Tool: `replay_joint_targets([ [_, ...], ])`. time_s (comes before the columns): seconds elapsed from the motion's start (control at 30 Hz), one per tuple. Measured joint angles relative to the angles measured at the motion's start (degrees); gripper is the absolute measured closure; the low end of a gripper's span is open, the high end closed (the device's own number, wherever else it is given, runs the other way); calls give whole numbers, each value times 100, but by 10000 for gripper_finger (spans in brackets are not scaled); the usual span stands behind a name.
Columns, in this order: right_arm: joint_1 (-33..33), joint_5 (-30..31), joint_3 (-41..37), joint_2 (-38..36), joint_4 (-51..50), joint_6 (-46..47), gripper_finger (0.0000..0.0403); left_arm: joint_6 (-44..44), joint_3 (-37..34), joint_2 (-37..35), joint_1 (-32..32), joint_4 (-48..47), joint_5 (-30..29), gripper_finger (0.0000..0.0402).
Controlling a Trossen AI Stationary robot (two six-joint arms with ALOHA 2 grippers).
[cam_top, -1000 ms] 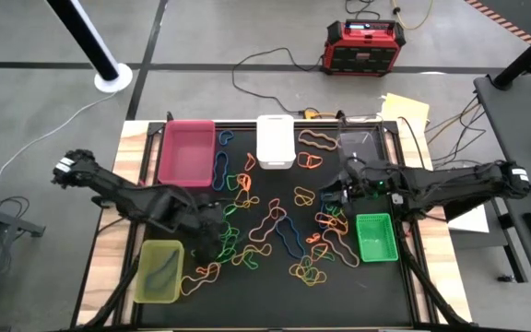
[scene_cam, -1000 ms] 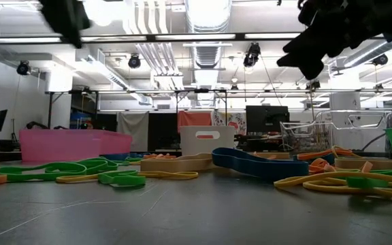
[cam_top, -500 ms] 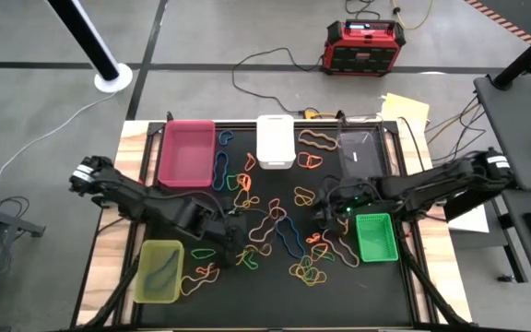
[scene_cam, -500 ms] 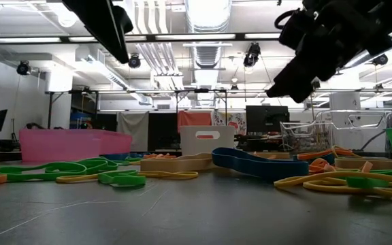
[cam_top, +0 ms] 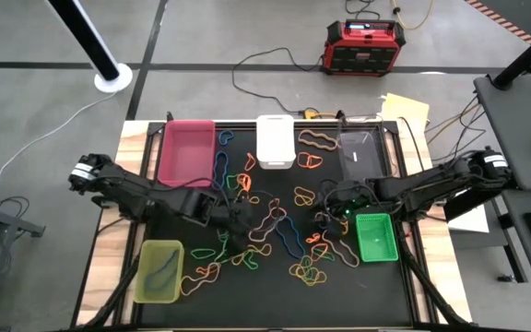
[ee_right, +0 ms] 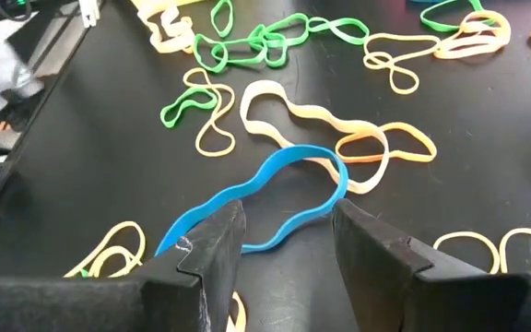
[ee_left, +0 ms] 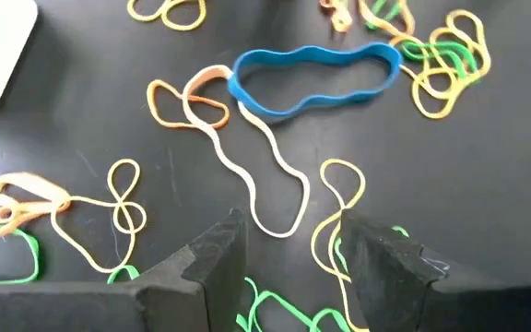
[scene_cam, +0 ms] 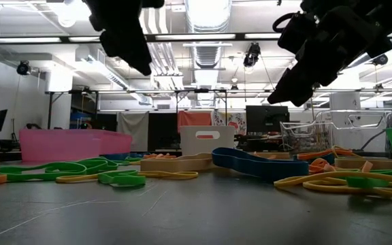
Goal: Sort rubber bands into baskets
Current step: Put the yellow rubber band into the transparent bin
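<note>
Many coloured rubber bands (cam_top: 275, 226) lie scattered flat on the black mat. Five baskets stand around them: pink (cam_top: 187, 152), white (cam_top: 275, 140), clear (cam_top: 358, 152), green (cam_top: 376, 237) and yellow-green (cam_top: 159, 270). My left gripper (cam_top: 240, 221) hangs open above the left part of the pile; in its wrist view the left gripper (ee_left: 289, 254) is over a yellow band, with a tan and a blue band (ee_left: 316, 74) beyond. My right gripper (cam_top: 325, 207) hangs open above the right part; the right gripper (ee_right: 289, 240) is over a blue band (ee_right: 265, 198). In the low view both are clear of the table.
A red-and-black power box (cam_top: 365, 46) with cables sits on the floor beyond the far edge. The mat's wooden border (cam_top: 109, 249) shows at the left. A green band (ee_right: 247, 41) and orange bands (ee_right: 367, 148) lie past the right gripper.
My left gripper has moved toward the table's right edge and sunk a little, from beside the yellow-green basket to over the pile. My right gripper has come down and toward the near edge, tipping further down, mostly in the first half second. Both stay open.
</note>
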Motion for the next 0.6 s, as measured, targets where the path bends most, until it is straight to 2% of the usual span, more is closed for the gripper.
replay_joint_targets([
  [0.27,0,50,-13,131,-14,-256,243,-568,-129,22,136,0,-130,242],
  [0.6,-2,150,-12,444,49,-512,243,-680,-80,22,177,-40,-160,242],
])
